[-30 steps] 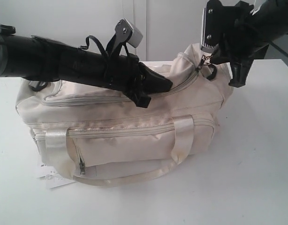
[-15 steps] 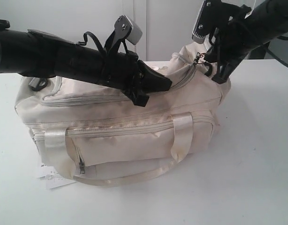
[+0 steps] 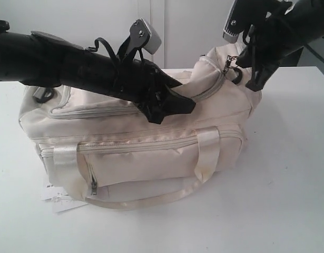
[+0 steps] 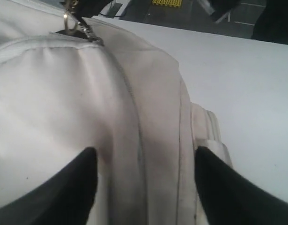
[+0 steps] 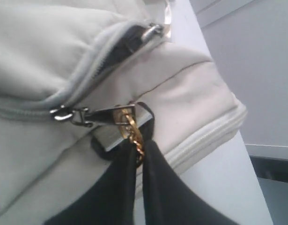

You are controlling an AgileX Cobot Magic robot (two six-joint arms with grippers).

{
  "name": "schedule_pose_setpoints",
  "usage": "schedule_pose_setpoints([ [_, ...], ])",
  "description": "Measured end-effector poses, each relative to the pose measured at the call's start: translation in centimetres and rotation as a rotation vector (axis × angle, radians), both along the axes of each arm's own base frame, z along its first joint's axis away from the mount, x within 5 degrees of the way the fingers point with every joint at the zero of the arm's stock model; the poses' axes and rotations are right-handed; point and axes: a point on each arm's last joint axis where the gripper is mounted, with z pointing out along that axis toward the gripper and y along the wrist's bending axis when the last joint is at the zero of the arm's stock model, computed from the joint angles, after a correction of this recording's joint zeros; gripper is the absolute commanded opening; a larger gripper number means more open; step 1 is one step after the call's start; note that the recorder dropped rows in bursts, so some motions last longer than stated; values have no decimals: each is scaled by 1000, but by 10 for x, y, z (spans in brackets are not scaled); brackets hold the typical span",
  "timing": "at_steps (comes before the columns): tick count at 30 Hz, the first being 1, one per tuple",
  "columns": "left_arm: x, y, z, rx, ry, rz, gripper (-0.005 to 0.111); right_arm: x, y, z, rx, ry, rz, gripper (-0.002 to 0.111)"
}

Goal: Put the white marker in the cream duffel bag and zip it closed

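The duffel bag (image 3: 151, 158) lies on the table (image 3: 288, 184), a paper tag (image 3: 59, 198) under its left end

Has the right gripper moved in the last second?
Yes. The black right gripper, shut on the gold clasp of the cream fabric duffel bag, has shifted left toward the vertical wall seam and slightly up.

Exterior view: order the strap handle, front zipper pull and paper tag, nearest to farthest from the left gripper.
1. strap handle: front of the cream duffel bag, below the left gripper.
2. front zipper pull: lower left.
3. paper tag: under the bag's left end.
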Motion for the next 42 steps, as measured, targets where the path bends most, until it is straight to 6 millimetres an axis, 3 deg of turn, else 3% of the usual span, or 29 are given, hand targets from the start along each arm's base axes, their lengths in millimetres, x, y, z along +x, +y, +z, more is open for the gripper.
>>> schedule_pose_setpoints([
  [9, -14, 2, 24, -31, -23, -50, 72, -23, 7, 0, -43, 156, 190, 0],
  [14, -25, 2, 31, -9, -16, -110, 72, -44, 8, 23, -37, 142, 234, 0],
  [20, -40, -30, 27, 68, -94, -127, 72, -70, 14, 43, 11, 162, 297, 0],
  [25, -30, -47, 10, 143, -152, 31, 72, -67, 15, 40, 23, 170, 302, 0],
  [28, -26, -50, 2, 149, -139, 63, 59, -59, 15, 33, 27, 172, 293, 0],
  [35, -22, -50, -1, 157, -141, 98, 0, -40, 13, 22, 54, 149, 188, 0],
  [42, -23, -50, -2, 157, -138, 95, 0, -26, 11, 9, 82, 151, 115, 0],
])
